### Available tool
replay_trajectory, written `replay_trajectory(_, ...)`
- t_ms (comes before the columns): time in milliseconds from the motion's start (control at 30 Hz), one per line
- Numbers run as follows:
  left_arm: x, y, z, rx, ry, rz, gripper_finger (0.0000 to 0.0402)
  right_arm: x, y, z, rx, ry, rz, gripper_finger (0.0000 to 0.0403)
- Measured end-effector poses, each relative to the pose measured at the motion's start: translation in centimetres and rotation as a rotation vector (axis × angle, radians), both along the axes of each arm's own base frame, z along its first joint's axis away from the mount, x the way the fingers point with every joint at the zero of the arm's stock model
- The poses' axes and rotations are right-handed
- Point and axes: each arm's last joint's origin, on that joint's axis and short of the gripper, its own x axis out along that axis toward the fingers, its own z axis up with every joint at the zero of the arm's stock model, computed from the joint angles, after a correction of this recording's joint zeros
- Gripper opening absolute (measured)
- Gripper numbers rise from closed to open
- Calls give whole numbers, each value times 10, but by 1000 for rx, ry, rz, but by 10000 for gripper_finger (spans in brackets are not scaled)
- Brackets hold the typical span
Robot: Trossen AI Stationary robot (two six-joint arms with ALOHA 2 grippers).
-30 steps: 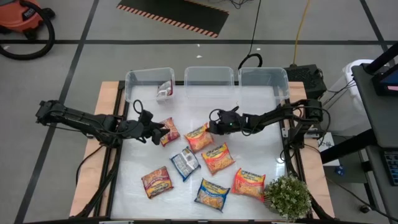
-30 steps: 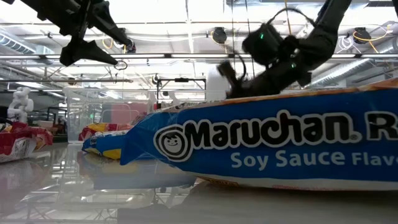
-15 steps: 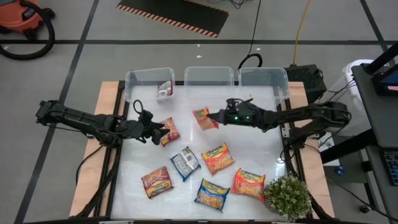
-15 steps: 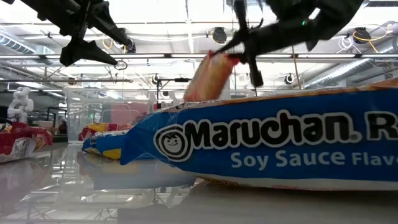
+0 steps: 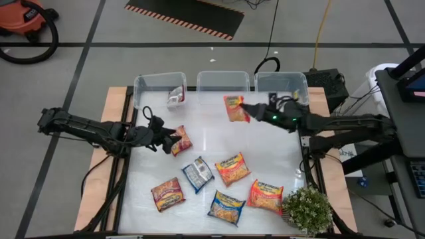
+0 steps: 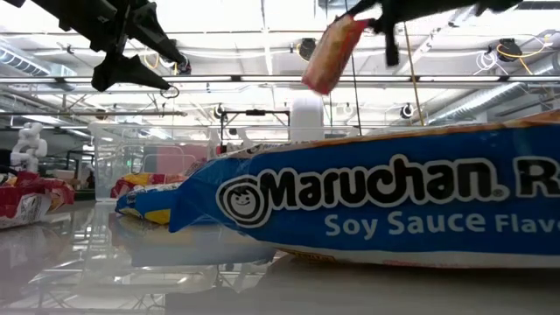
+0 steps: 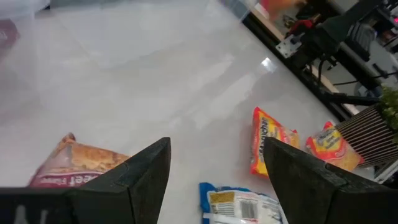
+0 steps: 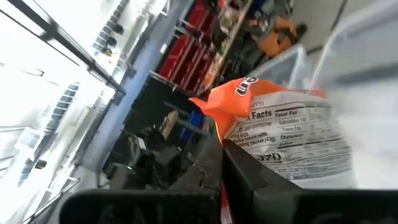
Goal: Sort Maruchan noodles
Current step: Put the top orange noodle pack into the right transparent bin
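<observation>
My right gripper (image 5: 245, 110) is raised in front of the middle clear bin (image 5: 224, 82) and is shut on an orange packet (image 5: 235, 108). That packet shows high in the low view (image 6: 332, 52) and fills the right wrist view (image 8: 283, 140). My left gripper (image 5: 174, 139) hangs open above a dark red packet (image 5: 181, 141) lying flat on the table (image 7: 74, 163). Several more packets lie flat nearer me: dark red (image 5: 167, 194), blue and silver (image 5: 197, 174), orange (image 5: 232, 168), blue (image 5: 226, 207) and orange (image 5: 265, 196). One packet (image 5: 175, 97) lies in the left bin. My right gripper pinches the orange packet by its edge (image 8: 231, 144) between the two fingers (image 8: 208, 163). It comes roughly level from the table's right side. The packet is lifted clear of the table and hangs tilted off the fingertips (image 6: 332, 52).
Three clear bins stand along the far edge: left (image 5: 158, 85), middle, and right (image 5: 283, 84). A potted plant (image 5: 307, 210) sits at the near right corner. Bare tabletop (image 5: 265, 143) lies under the right arm. The blue packet (image 6: 376, 206) fills the low view.
My right gripper has lifted the orange packet off the middle of the table and carried it up and toward the far edge, to the front of the middle bin. The packet, flat on the table before, now hangs clear.
</observation>
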Motion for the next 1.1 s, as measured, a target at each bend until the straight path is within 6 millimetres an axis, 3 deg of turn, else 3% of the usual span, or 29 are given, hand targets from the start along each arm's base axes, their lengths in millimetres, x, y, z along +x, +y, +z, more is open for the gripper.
replay_trajectory(367, 0, 2, 0, -8, -2, 15, 259, -48, -20, 64, -121, 251, -147, 0)
replay_trajectory(567, 0, 2, 0, 13, 7, 6, 259, -69, -39, 83, -186, 423, -203, 0)
replay_trajectory(1100, 0, -3, 0, -142, -49, 57, 259, -84, -111, 51, -155, 680, -92, 0)
